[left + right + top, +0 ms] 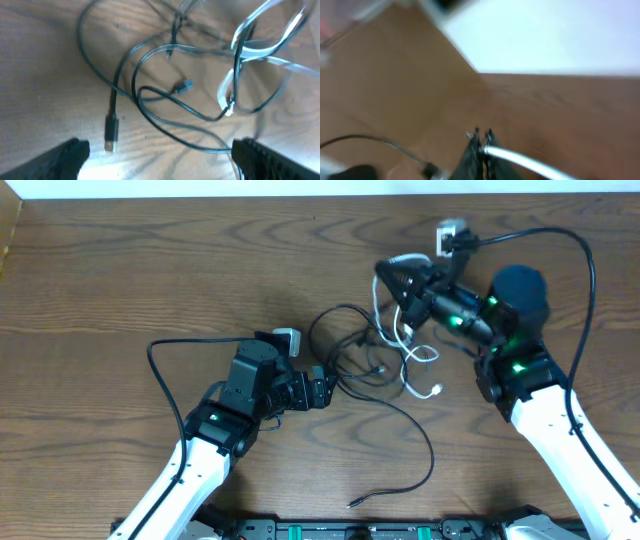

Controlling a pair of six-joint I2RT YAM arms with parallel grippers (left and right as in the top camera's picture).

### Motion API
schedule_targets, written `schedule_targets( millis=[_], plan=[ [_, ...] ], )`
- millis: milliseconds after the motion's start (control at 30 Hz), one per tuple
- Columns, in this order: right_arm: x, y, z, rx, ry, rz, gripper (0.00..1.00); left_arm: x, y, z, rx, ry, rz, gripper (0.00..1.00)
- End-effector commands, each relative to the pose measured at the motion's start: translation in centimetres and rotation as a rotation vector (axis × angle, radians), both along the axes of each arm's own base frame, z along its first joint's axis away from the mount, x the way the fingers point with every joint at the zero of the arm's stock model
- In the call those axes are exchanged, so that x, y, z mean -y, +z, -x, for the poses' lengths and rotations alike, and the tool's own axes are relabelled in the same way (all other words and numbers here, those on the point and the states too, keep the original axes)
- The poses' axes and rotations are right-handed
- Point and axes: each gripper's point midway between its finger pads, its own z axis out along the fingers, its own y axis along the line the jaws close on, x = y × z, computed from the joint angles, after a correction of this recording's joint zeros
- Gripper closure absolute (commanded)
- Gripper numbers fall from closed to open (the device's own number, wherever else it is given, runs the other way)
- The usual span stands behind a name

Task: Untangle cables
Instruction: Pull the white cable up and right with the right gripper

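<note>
The cables lie tangled on the wooden table [150, 270] between my two arms. Several thin black cables [345, 340] loop together, and one trails toward the front edge, ending in a plug [355, 502]. A white cable [408, 352] winds through the black ones. My right gripper [388, 275] is shut on the white cable [520, 159], holding its upper part above the table; the right gripper [481, 142] shows pinched on it. My left gripper [330, 387] is open beside the tangle. In the left wrist view the left gripper [162, 160] has a USB plug [110, 136] and black loops [165, 102] just ahead.
Thicker black cords of the arms arc over the table at the left [160, 355] and the right [585, 255]. The table's far edge [320, 192] meets a white wall. A small black plug [184, 86] lies inside the loops.
</note>
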Motion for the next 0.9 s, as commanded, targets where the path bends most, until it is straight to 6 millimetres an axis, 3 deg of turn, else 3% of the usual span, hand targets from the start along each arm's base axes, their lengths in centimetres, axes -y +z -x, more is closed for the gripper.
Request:
schedule_targets(
  millis=[0,67,133,200,300,367,467,600,667,800,867],
  plan=[
    [-1.0,6.4,5.6,0.298,0.266,-0.046,0.99,0.0,0.6,-0.3,0.026,-0.004,-0.011,0.02],
    [-0.9,7.9,6.4,0.377,0.275,-0.058,0.99,0.0,0.6,-0.3,0.026,-0.004,-0.011,0.02],
    [-0.9,6.6,5.3,0.340,0.235,-0.026,0.99,0.0,0.6,-0.3,0.026,-0.004,-0.011,0.02],
    [-1.1,2.6,3.0,0.210,0.154,0.065,0.99,0.0,0.6,-0.3,0.026,-0.004,-0.011,0.02],
    [-0.2,-6.0,-1.1,-0.053,-0.084,0.274,0.99,0.0,0.6,-0.3,0.026,-0.004,-0.011,0.02],
    [-0.1,-8.2,-1.9,-0.110,-0.138,0.323,0.99,0.0,0.6,-0.3,0.026,-0.004,-0.011,0.02],
    [-1.0,-6.2,-1.6,-0.030,-0.093,0.274,0.99,0.0,0.6,-0.3,0.026,-0.004,-0.011,0.02],
    [-1.3,-0.3,-0.2,0.180,-0.025,0.162,0.99,0.0,0.6,-0.3,0.026,-0.004,-0.011,0.02],
    [-1.0,1.5,0.2,0.221,-0.026,0.123,0.99,0.0,0.6,-0.3,0.026,-0.004,-0.011,0.02],
    [-0.5,2.9,0.3,0.259,-0.047,0.101,0.99,0.0,0.6,-0.3,0.026,-0.004,-0.011,0.02],
    [-0.6,1.5,-0.5,0.204,-0.078,0.121,0.99,0.0,0.6,-0.3,0.026,-0.004,-0.011,0.02]
  ],
)
